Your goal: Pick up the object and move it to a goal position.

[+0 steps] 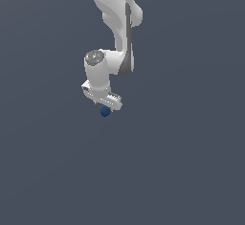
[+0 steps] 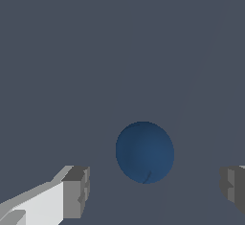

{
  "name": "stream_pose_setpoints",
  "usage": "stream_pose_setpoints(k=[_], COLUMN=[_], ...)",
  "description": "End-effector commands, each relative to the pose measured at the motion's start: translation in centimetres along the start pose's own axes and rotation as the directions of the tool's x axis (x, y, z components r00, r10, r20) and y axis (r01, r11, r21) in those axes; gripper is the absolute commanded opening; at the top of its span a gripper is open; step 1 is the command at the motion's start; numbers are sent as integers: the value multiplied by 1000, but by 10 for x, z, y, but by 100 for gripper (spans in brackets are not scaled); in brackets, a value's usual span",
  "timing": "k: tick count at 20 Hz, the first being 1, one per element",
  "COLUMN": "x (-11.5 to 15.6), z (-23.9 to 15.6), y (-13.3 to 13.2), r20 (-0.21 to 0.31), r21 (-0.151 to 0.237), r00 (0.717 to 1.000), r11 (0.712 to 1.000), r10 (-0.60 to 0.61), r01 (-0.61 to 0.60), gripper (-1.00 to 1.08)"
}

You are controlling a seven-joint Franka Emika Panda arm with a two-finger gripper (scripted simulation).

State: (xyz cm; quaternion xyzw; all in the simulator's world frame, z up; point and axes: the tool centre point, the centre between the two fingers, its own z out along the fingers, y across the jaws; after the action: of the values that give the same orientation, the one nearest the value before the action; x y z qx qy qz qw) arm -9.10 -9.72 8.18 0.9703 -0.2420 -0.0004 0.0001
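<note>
The object is a tiny dark blue ball (image 1: 105,111) on the plain grey ground, just at the lower edge of the white gripper (image 1: 107,105) in the exterior view. In the wrist view the ball (image 2: 144,152) lies between and slightly beyond the two grey fingertips (image 2: 76,193), which stand wide apart with nothing between them. The gripper (image 2: 155,190) is open and empty. From these views I cannot tell how high the fingers are above the ground.
The white arm (image 1: 117,23) comes down from the top of the exterior view. A flat dark grey ground (image 1: 182,162) surrounds the ball on all sides.
</note>
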Motion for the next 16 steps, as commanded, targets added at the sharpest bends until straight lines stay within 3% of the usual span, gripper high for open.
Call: stream_pose_setpoints(k=[1, 16], x=[0, -1], z=[0, 47], y=[0, 1], r20=[0, -1], r21=[0, 0], r00=[1000, 1000], r11=[1000, 1000], r10=[0, 6], r01=[0, -6], gripper=[100, 100])
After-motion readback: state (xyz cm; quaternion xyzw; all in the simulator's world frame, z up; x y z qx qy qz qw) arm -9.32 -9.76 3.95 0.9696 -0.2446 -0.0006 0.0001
